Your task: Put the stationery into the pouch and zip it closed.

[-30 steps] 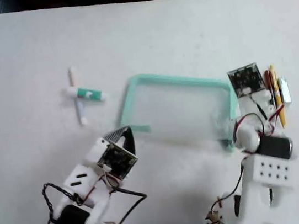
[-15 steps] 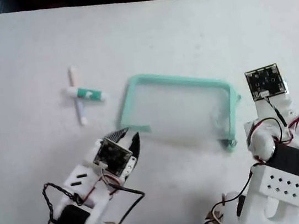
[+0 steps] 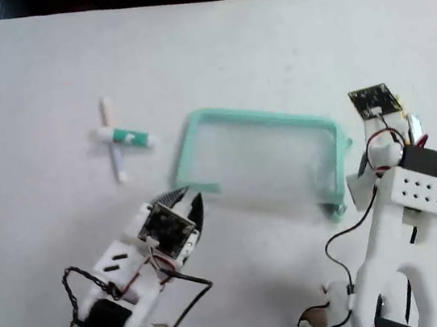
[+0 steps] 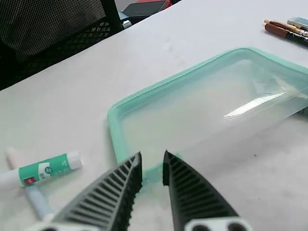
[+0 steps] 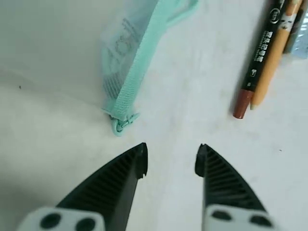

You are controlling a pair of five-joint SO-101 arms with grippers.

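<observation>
On the white table point(image 3: 27, 76), the translucent green-edged pouch point(image 3: 259, 162) lies flat, one corner just ahead of the left gripper point(image 4: 152, 163), whose jaws stand a slit apart on nothing. The right gripper point(image 5: 172, 154), parted wide and empty, has the pouch's other end just ahead and the pens point(image 5: 262, 57) beyond, cut off at the frame edge and largely hidden under its arm from above. A glue stick point(image 4: 45, 168) lies off to the left gripper's side.

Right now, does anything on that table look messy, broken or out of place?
Nothing spilled or broken. The one untidy spot: the glue stick lies crosswise over a white pen, left of the pouch in the high view. More pens lie loose at its other end.
</observation>
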